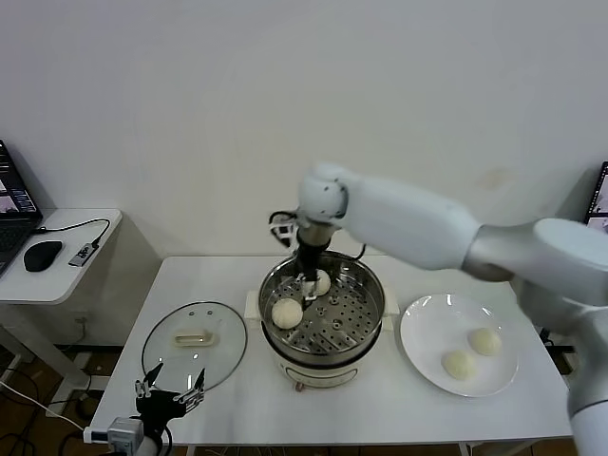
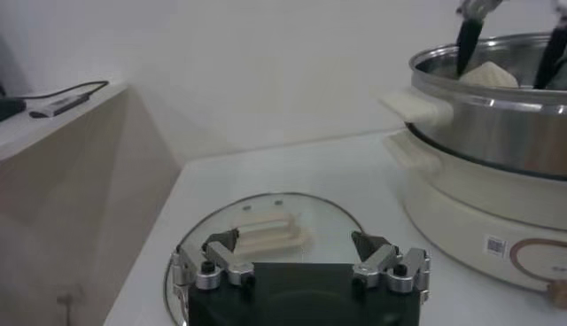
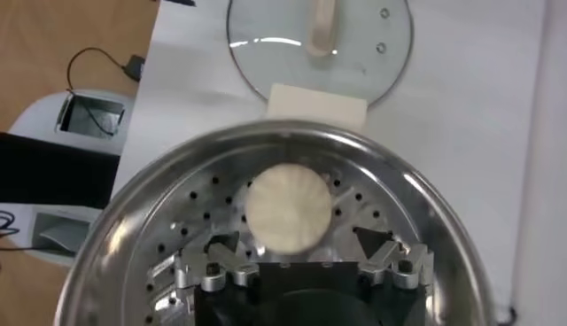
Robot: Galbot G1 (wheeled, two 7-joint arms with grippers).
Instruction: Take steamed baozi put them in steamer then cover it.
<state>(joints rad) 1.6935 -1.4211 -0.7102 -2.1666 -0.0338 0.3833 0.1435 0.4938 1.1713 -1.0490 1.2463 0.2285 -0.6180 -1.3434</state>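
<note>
The steamer stands mid-table, and two baozi lie on its perforated tray, one at the front left and one farther back. My right gripper hangs open inside the pot, right over the back one and holding nothing. In the right wrist view one baozi rests on the tray just beyond the open right gripper. Two more baozi sit on the white plate. The glass lid lies flat to the left. My left gripper waits open by the lid.
The table's front edge is close to the lid and to my left gripper. A side desk at the far left holds a mouse and a cable. The steamer has side handles sticking out.
</note>
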